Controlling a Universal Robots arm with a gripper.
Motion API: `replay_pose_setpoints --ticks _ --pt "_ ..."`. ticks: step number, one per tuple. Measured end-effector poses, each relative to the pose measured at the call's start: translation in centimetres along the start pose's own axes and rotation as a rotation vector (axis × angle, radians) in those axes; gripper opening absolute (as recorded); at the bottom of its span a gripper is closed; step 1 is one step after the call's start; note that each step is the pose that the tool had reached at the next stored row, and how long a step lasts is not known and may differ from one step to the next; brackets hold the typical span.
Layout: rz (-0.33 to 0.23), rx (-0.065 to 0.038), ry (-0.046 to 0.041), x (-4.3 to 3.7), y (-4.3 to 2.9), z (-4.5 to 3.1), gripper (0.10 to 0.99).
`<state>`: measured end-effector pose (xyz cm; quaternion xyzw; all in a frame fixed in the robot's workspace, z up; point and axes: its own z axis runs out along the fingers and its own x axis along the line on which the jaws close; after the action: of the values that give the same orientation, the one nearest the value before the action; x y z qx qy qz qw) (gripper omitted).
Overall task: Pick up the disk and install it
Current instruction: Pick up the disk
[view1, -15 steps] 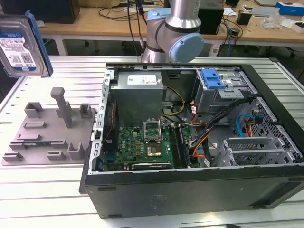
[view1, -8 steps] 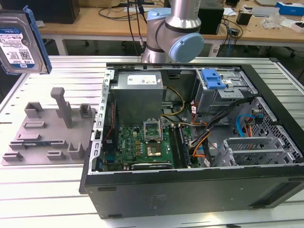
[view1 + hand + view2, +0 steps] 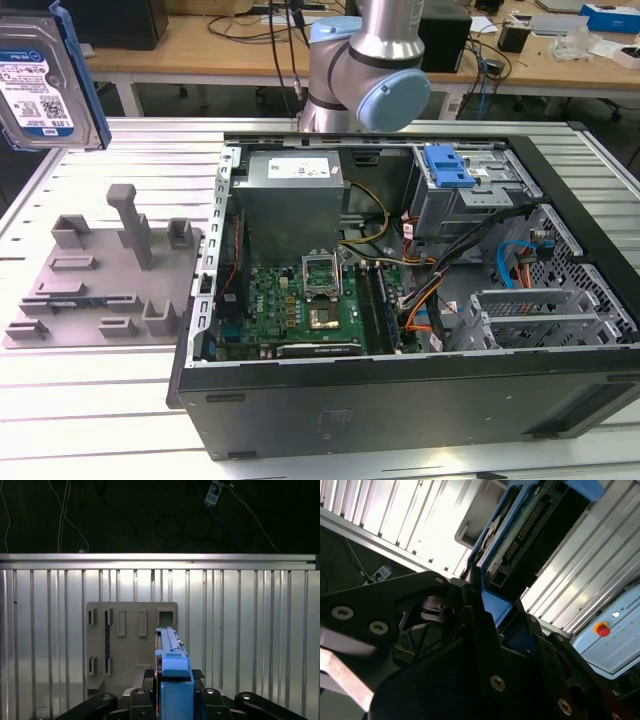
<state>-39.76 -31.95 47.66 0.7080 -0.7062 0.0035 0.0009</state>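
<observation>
Disk lifted clear of the bench: the disk (image 3: 40,85) hung in the air at the exterior view's upper left, above the ribbed metal table (image 3: 100,420) and the grey tray (image 3: 100,290) with its upright posts, and well apart from the open computer case (image 3: 400,300). Its flat silver face was turned to the camera, carrying a blue-and-white label, with a blue plastic frame running down the edge nearer the case.

In both wrist views the black gripper (image 3: 174,692) (image 3: 485,625) was closed tight on one end of the disk (image 3: 170,640) (image 3: 530,525), a jaw pressed to each side of the blue frame. The first wrist view caught the disk edge-on, a thin blue-and-silver strip standing out from the jaws over the tray (image 3: 130,640). The second wrist view showed its other face — a dark board with a row of connector pins, bordered in blue.

Inside the case, which lay on its side with the cover off, the green circuit board (image 3: 300,300) and the grey power box (image 3: 295,190) were exposed, and a smaller blue plastic latch (image 3: 448,165) sat on the metal drive cage at the far corner — none of it touched by the disk.
</observation>
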Motion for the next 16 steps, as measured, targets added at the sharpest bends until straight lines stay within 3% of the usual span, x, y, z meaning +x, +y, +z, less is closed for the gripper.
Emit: replay_pose_setpoints --ticks 6,15,16 --pt "0.0 0.0 -0.0002 1.16 -2.2 -0.04 0.369" --pt "0.0 0.0 -0.0004 2.05 -6.53 -0.03 0.369" --pt "0.0 0.0 -0.0005 2.21 -7.32 -0.02 0.369"
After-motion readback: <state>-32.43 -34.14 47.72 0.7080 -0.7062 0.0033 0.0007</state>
